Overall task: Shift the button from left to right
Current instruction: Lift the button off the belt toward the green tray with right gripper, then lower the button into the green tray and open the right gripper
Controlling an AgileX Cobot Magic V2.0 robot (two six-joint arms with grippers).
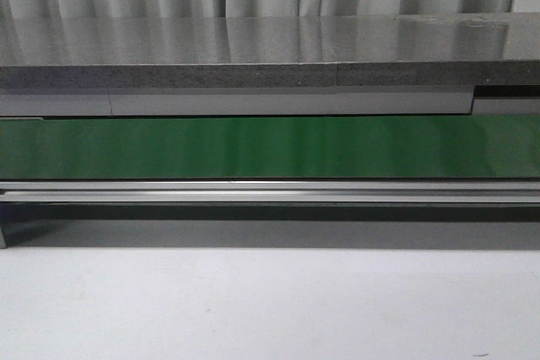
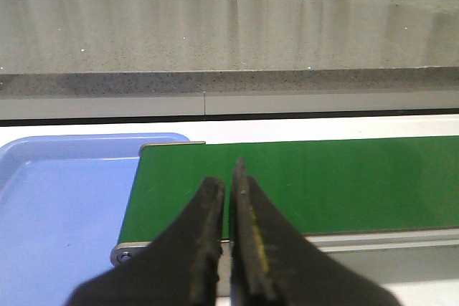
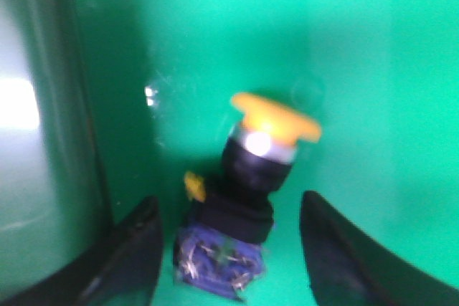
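The button [image 3: 247, 177] lies on its side on a green surface [image 3: 358, 48] in the right wrist view. It has an orange-yellow mushroom cap, a black body, a small yellow tab and a bluish base. My right gripper [image 3: 229, 245] is open, its two black fingers standing apart on either side of the button's base without touching it. My left gripper [image 2: 228, 198] is shut and empty, held over the near edge of the green conveyor belt [image 2: 344, 177]. The front view shows neither gripper nor the button.
A blue tray [image 2: 57, 206] sits beside the end of the belt in the left wrist view. A grey speckled counter [image 1: 253, 48] runs behind the green belt [image 1: 270, 147]. A dark upright wall [image 3: 36, 141] stands close beside my right gripper.
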